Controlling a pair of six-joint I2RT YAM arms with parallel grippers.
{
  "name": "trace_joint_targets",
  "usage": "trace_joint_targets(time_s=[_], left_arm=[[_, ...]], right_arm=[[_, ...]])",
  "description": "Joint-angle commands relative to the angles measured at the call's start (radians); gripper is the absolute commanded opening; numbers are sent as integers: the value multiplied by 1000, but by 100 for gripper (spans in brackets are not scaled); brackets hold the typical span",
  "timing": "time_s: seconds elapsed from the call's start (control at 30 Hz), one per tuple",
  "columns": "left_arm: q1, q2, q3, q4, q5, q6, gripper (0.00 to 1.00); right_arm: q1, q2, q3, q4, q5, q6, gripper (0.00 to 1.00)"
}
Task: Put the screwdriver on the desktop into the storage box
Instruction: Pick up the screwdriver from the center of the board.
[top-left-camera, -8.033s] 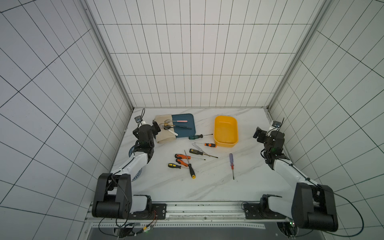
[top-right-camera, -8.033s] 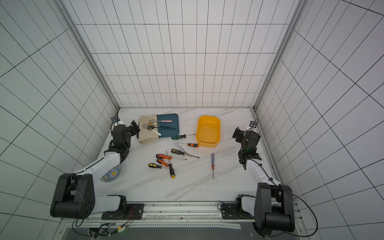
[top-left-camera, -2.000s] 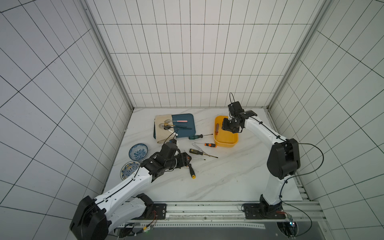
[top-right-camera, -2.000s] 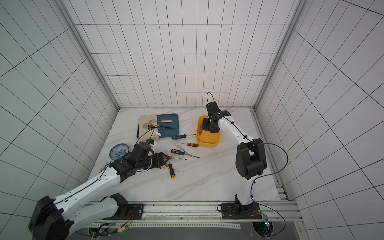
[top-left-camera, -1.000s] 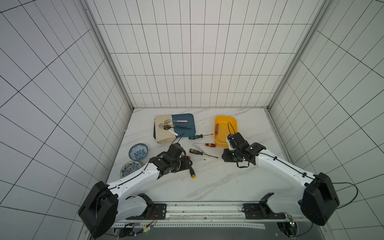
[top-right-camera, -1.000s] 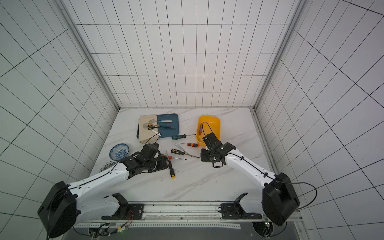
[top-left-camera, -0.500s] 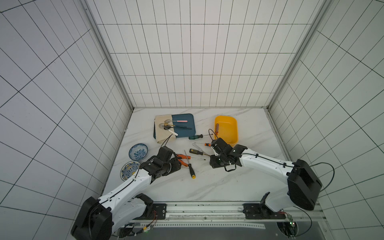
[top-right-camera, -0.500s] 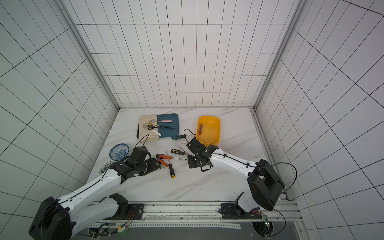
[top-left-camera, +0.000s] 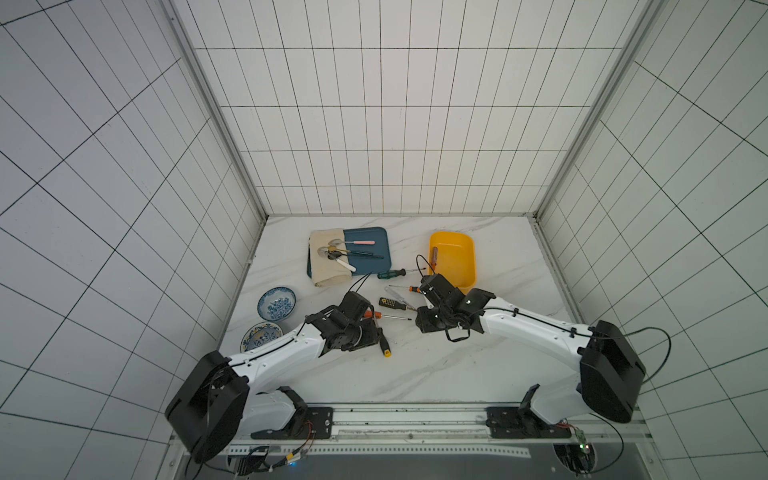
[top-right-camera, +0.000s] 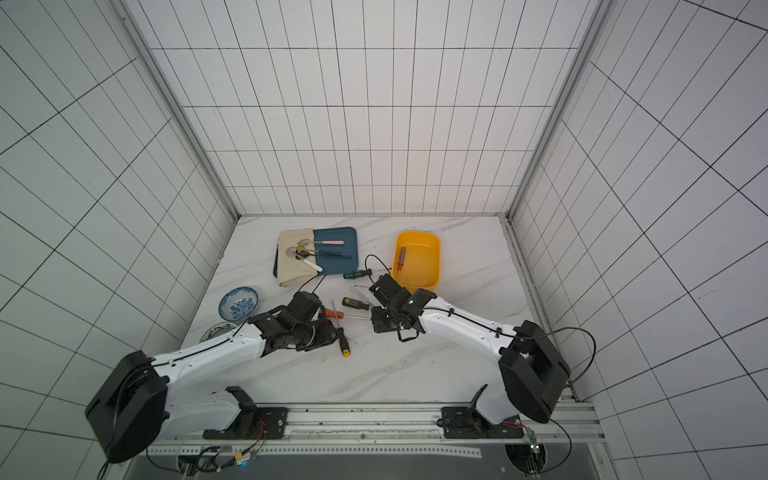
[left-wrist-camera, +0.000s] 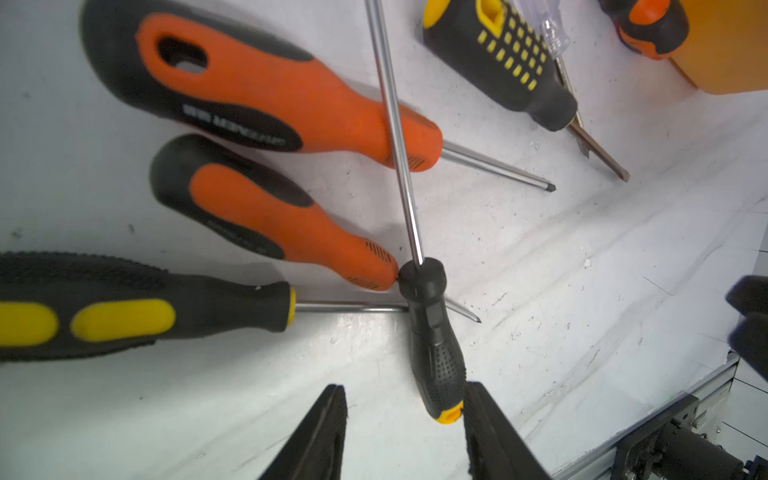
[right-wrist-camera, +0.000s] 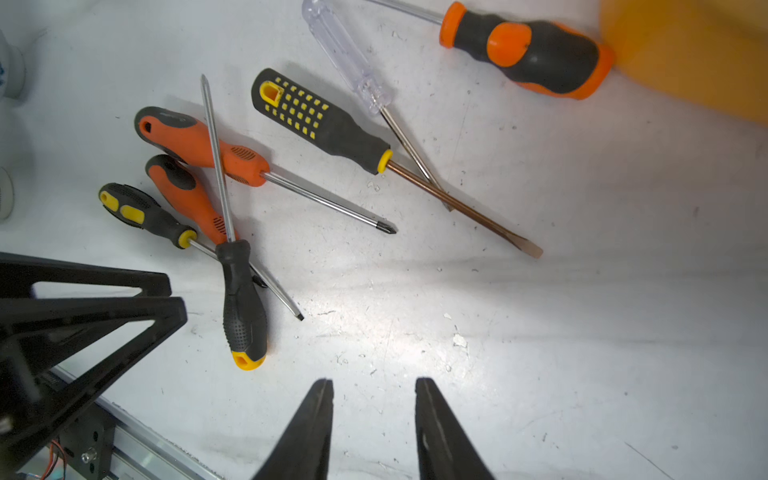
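The left tool (left-wrist-camera: 404, 386) is spread. Its fingers (left-wrist-camera: 328, 428) stand on either side of the yellow butt of the black screwdriver (left-wrist-camera: 434, 332). The butt lies just beside one finger, and I cannot tell whether they touch. This screwdriver lies on the desk (top-left-camera: 457, 365), left of the middle and toward the front. Its shaft crosses over two orange screwdrivers (left-wrist-camera: 257, 95), and its handle rests across the shaft of a small screwdriver (left-wrist-camera: 124, 307) with yellow pads.

The right tool (right-wrist-camera: 374, 380) is spread too, with nothing between its jaws. It is above bare desk just beside that pile.

Farther back lie a dotted screwdriver (right-wrist-camera: 320, 120) and a clear screwdriver (right-wrist-camera: 349, 58), their shafts crossing. A stubby screwdriver (right-wrist-camera: 528, 58) has its butt at the wall of the box (right-wrist-camera: 685, 54), touching it or just beside it. A green screwdriver (top-left-camera: 390, 274) lies between the tray (top-left-camera: 380, 266) and the box.

In both top views the box (top-left-camera: 457, 262) (top-right-camera: 424, 262) sits toward the back of the desk, just right of the middle. A red screwdriver (top-left-camera: 434, 254) lies inside it along its left wall.

The tray holds cutlery and is partly covered by a cloth (top-left-camera: 324, 270). Two bowls (top-left-camera: 276, 303) stand near the desk's left edge.
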Motion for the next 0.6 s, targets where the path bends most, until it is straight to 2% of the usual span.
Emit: trace_joint_targets(time_s=[0.0,0.2,0.3,0.57], left_arm=[[-20,69,63,26,-25,-4,50],[-43,180,122,5,-48,-7,45],[-44,212,146,-17,-63,-5,41],[-51,273,168,-31,-76,-5,38]], right_arm=[[-25,-62,-67,-6,41,29,37],[-56,-117,-124,0,43,49,37],[-64,-133,-139,3,44,53,37],[-77,-156,-163,12,40,60,37]])
